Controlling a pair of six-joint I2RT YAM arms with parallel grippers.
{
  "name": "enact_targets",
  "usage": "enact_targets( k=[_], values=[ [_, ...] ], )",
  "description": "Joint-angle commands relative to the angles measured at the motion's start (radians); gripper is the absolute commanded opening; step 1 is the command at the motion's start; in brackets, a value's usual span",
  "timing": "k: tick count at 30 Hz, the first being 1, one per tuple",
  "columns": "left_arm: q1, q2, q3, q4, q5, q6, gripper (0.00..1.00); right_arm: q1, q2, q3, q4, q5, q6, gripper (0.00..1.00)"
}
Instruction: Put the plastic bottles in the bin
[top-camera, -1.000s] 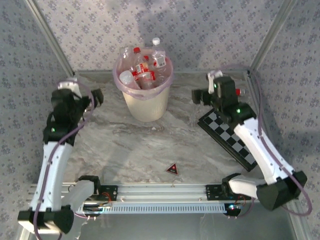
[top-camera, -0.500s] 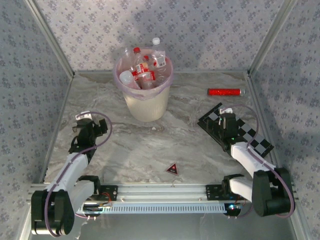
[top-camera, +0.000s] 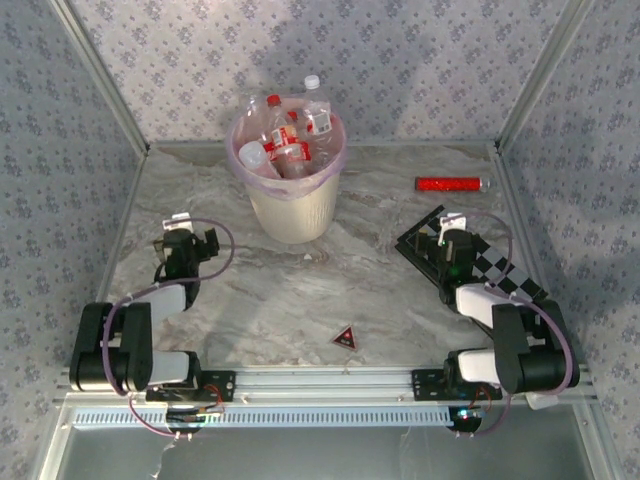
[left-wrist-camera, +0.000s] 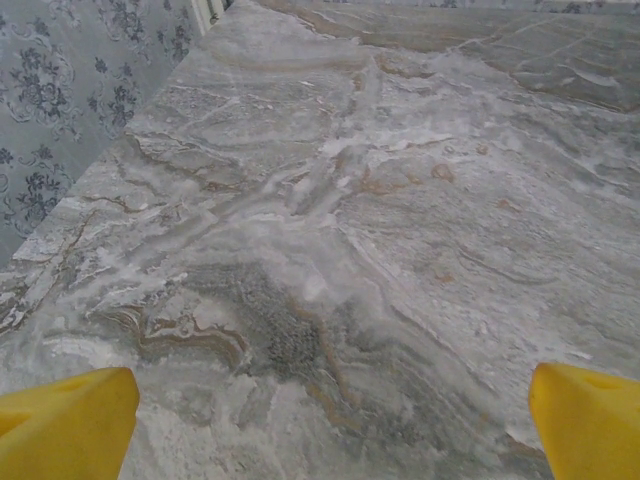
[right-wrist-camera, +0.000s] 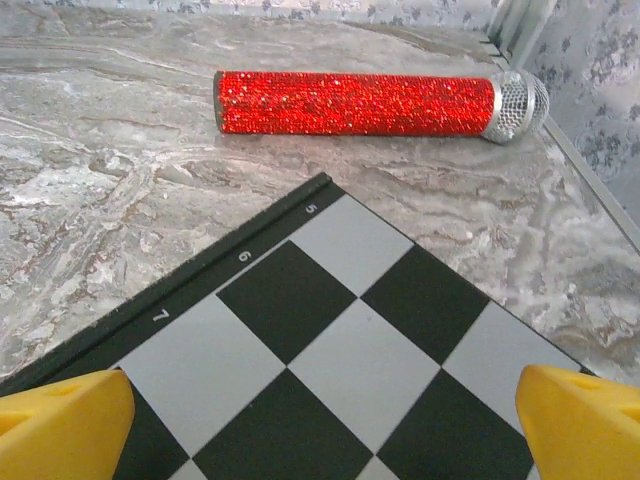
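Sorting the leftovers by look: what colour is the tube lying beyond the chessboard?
The tube is glittery red with a silver mesh end. The right wrist view shows it best.

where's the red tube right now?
In the top view the red tube lies flat on the table, far right side, just beyond the chessboard and apart from it; the bin is well to its left.

Clear plastic bottles (top-camera: 287, 135) heaped inside cream bin (top-camera: 291, 205); pink liner over rim; bin upright at table's far side.
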Motion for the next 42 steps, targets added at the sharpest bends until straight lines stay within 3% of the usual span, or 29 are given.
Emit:
enact_targets(
  k=[1,3,5,7,9,17,21,42],
  values=[
    [0.025,0.038,0.023,0.123,0.028,0.011,1.00,-0.013,0.062,-0.007,0.163,-0.043,-0.080,1.00],
    [0.027,0.091,0.009,0.196,0.048,0.015,1.00,-0.019,0.144,-0.030,0.293,-0.041,-0.079,1.00],
    [0.026,0.153,0.014,0.239,0.066,0.024,1.00,-0.069,0.152,-0.027,0.270,-0.104,-0.040,1.00],
    [0.021,0.200,0.027,0.254,0.081,0.039,1.00,-0.067,0.225,-0.029,0.364,-0.099,-0.038,1.00],
    [0.017,0.205,0.014,0.278,0.082,0.043,1.00,-0.074,0.190,0.005,0.233,-0.110,-0.033,1.00],
    [0.015,0.206,0.026,0.260,0.084,0.048,1.00,-0.083,0.199,0.017,0.234,-0.090,-0.012,1.00],
    [0.015,0.206,0.026,0.260,0.083,0.049,1.00,-0.122,0.200,0.036,0.194,-0.177,0.002,1.00],
    [0.009,0.208,0.025,0.261,0.077,0.052,1.00,-0.119,0.202,0.042,0.186,-0.177,0.000,1.00]
  ],
)
